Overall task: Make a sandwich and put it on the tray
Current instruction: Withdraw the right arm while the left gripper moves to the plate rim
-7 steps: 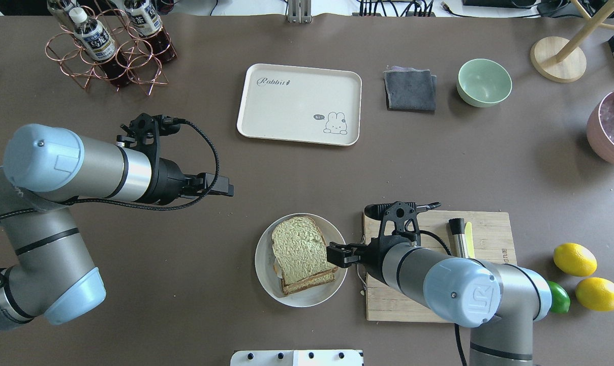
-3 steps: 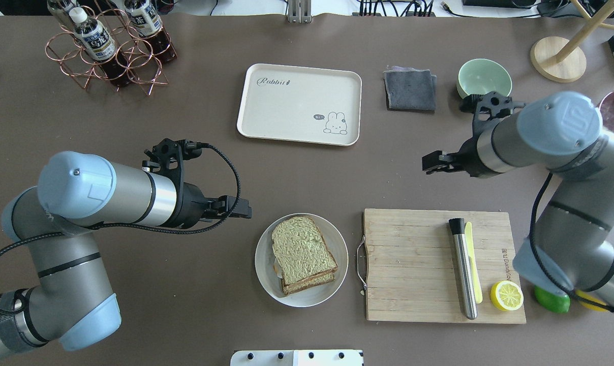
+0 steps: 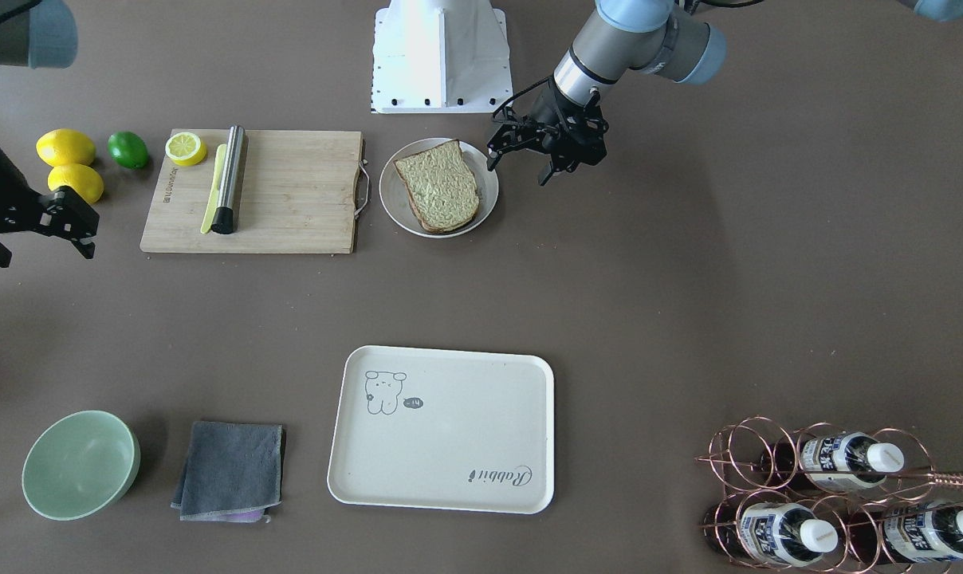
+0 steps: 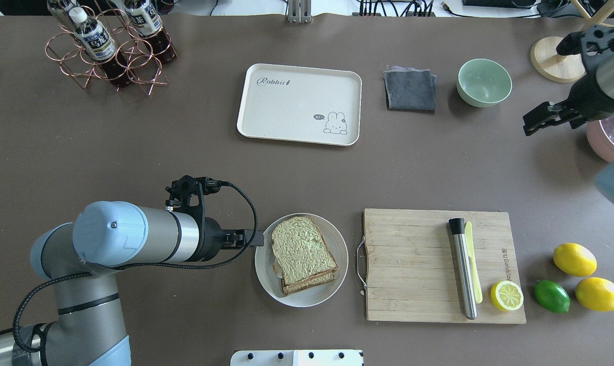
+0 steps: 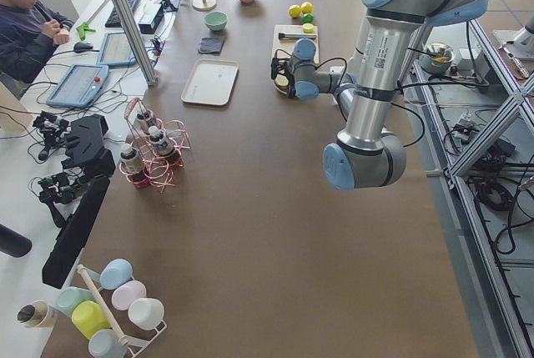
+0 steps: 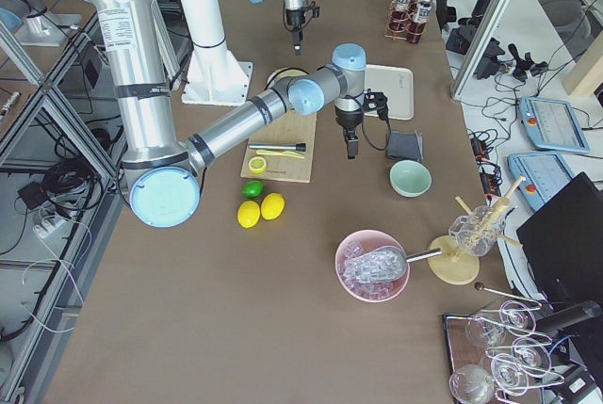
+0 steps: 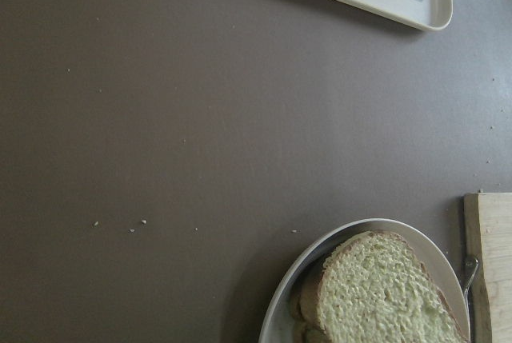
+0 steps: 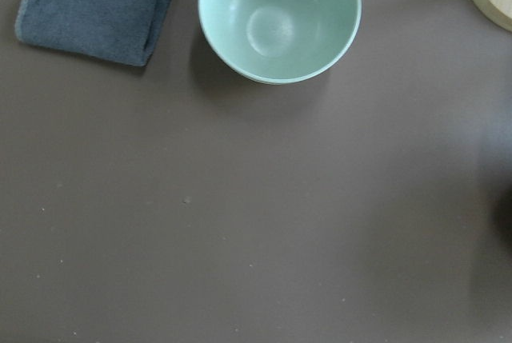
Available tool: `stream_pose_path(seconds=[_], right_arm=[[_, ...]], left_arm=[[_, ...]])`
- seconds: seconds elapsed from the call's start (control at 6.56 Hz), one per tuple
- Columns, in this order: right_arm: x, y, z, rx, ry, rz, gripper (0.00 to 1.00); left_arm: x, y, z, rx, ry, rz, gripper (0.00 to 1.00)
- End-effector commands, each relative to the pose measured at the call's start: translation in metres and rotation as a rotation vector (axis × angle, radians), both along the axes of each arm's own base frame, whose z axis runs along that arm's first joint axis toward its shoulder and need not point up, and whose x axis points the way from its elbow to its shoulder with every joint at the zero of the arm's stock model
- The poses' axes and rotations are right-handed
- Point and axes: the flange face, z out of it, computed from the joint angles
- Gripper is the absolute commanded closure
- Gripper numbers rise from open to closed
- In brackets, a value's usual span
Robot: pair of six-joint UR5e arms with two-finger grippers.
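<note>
The sandwich point(image 4: 303, 252), two brown-crusted slices with a pale green top face, lies on a round white plate point(image 4: 266, 274). Its filling is almost hidden. It also shows in the front view point(image 3: 438, 186) and the left wrist view point(image 7: 376, 299). The cream tray point(image 4: 286, 109) with the rabbit drawing lies bare at the table's far middle point(image 3: 450, 446). My left gripper point(image 4: 255, 238) is open and empty, just left of the plate's rim, its fingers spread in the front view point(image 3: 519, 170). My right gripper point(image 4: 531, 124) is open and empty, far right, above the table point(image 3: 43, 251).
A wooden cutting board point(image 4: 413, 264) right of the plate holds a metal rod point(image 4: 462, 267), a yellow knife and a half lemon point(image 4: 507, 296). Lemons and a lime point(image 4: 552, 296) lie beside it. A green bowl point(image 4: 484, 82), grey cloth point(image 4: 410, 89) and bottle rack point(image 4: 109, 46) stand at the back.
My left gripper has moved toward me and right, up to the plate's left rim. My right arm has drawn away from the plate to the far right.
</note>
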Motion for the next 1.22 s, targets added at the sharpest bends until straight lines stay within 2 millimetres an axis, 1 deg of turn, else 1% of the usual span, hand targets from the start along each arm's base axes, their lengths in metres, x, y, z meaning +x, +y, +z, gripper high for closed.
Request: stream_pose_path(seconds=[0.0, 0.15, 0.3, 0.46, 0.61, 0.76, 0.91, 1.07], right_arm=[[0.102, 0.011, 0.050, -0.025, -0.104, -0.015, 0.00], [0.148, 0.029, 0.084, -0.010, -0.113, -0.023, 0.00], [0.182, 0.041, 0.114, 0.000, -0.105, -0.022, 0.00], [0.223, 0.043, 0.162, 0.039, -0.081, -0.077, 0.00], [0.253, 0.049, 0.189, 0.043, -0.066, -0.089, 0.00], [0.267, 0.054, 0.191, 0.041, -0.054, -0.062, 0.00], [0.268, 0.056, 0.193, 0.041, -0.053, -0.063, 0.00], [0.270, 0.060, 0.197, 0.060, -0.050, -0.081, 0.00]], left_arm=[[0.017, 0.017, 0.006, -0.019, -0.011, 0.003, 0.03], [0.019, 0.016, 0.008, -0.020, -0.014, 0.003, 0.03], [0.022, 0.015, 0.012, -0.022, -0.021, 0.003, 0.03], [0.024, 0.015, 0.015, -0.023, -0.024, 0.003, 0.07], [0.024, 0.014, 0.015, -0.023, -0.025, 0.001, 0.09], [0.027, 0.013, 0.020, -0.026, -0.034, 0.001, 0.21], [0.033, 0.012, 0.023, -0.026, -0.042, 0.003, 0.38], [0.041, 0.008, 0.019, -0.022, -0.029, 0.002, 0.51]])
